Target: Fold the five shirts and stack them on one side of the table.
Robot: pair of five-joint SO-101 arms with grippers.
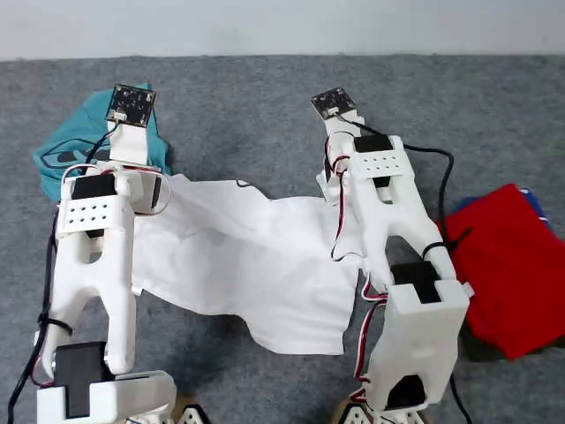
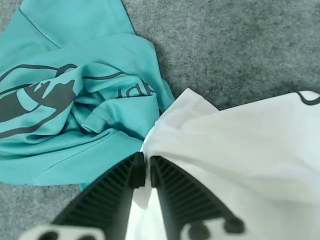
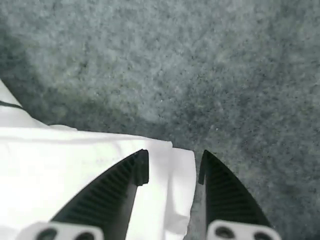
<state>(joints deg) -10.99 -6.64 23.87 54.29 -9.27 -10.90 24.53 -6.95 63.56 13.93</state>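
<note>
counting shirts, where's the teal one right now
In the high view the teal shirt lies bunched at the far left of the table, its edge touching a corner of the white shirt.

High camera looks down; both close wrist cameras share the white shirt (image 1: 247, 256).

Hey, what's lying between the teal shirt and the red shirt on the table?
In the high view, the white shirt lies spread out between the teal shirt and the red shirt.

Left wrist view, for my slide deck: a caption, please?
Left gripper pinches an edge of the white shirt beside the crumpled teal shirt.
</note>
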